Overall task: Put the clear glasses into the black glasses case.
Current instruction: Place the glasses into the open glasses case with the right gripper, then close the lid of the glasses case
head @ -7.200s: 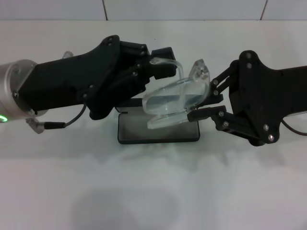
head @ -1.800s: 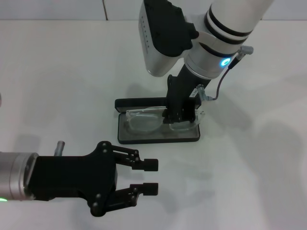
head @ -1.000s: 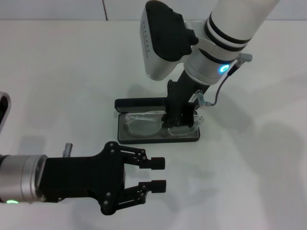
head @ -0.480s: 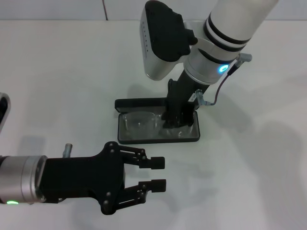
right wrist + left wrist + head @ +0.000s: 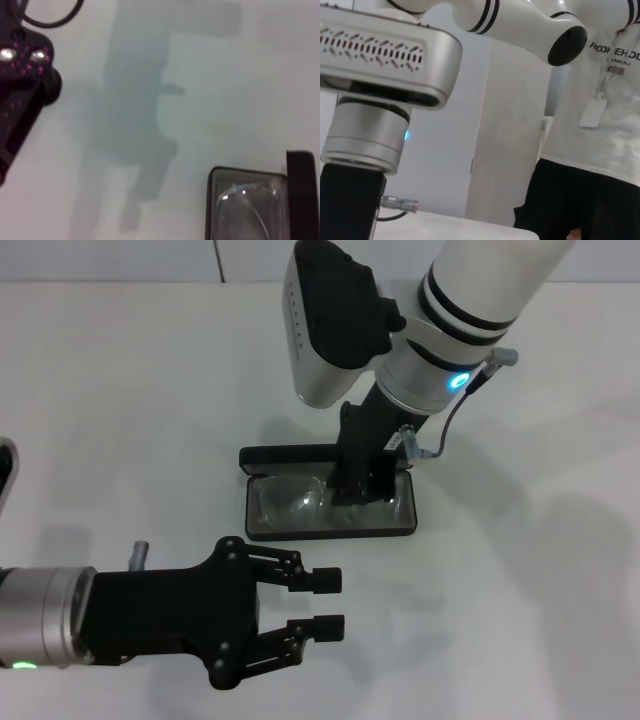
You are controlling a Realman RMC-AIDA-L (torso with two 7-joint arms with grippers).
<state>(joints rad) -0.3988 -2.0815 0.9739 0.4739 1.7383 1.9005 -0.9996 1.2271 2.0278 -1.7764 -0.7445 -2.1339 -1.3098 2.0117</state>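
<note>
Now the clear glasses (image 5: 300, 498) lie inside the open black glasses case (image 5: 330, 531) on the white worktop (image 5: 520, 580), lens against the grey lining, the lid standing open along the case's far edge. Directly over the case's right half hangs the right tool (image 5: 360, 488), reaching down into it; whether its fingers are parted cannot be told. Nearer than the case, well apart from it, the left tool (image 5: 322, 604) hovers with fingers apart, holding nothing.

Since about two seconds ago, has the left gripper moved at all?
Yes. The left gripper has shifted slightly rightward and a bit nearer the camera, judged against the black glasses case, which stayed put.
</note>
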